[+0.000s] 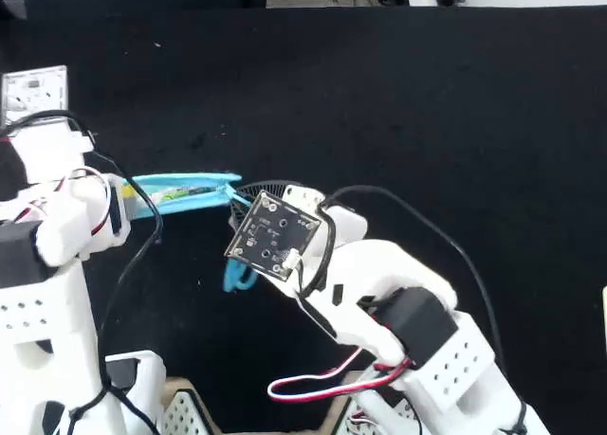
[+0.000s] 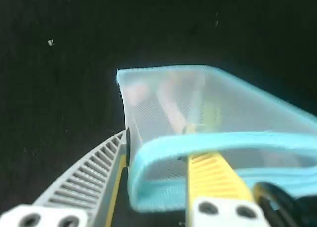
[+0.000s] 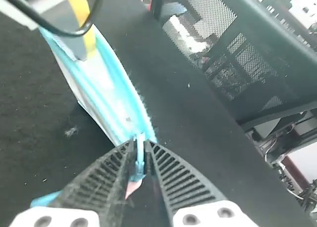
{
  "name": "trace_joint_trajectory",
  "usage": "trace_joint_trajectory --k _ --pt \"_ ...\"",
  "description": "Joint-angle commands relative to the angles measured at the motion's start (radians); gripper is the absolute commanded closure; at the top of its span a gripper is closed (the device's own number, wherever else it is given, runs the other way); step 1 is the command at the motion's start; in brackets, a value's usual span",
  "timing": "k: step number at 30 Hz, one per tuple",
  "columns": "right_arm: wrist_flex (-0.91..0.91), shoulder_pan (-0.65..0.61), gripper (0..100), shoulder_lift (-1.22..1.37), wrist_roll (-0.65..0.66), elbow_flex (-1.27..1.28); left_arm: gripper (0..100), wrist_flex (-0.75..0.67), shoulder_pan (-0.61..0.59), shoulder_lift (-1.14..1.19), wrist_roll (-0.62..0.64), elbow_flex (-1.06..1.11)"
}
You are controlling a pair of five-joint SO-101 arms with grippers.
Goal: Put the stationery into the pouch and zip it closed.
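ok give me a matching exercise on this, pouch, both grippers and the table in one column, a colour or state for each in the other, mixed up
Things:
1. pouch
2. left gripper
3. right gripper
4. table

Colours or states:
a. dark ribbed fingers pinched on one blue tip of the pouch
b. black surface under everything
c. light blue mesh, held at one end
d. has a yellow finger, opening at the pouch's other end

Pairs: 1-c, 2-d, 3-a, 4-b
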Motion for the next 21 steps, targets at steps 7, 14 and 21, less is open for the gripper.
trace_joint_trajectory --k 7,14,21 --pt "-0.002 0.087 98.8 0.007 0.058 -0.088 81 -0.006 0.012 -0.011 0.002 -0.297" --pt "-0.003 0.104 98.8 0.005 0.075 -0.096 81 -0.006 0.007 -0.011 0.0 -0.34" --pt "-0.015 0.114 98.8 0.007 0.075 -0.225 81 0.051 0.01 -0.009 -0.002 -0.298"
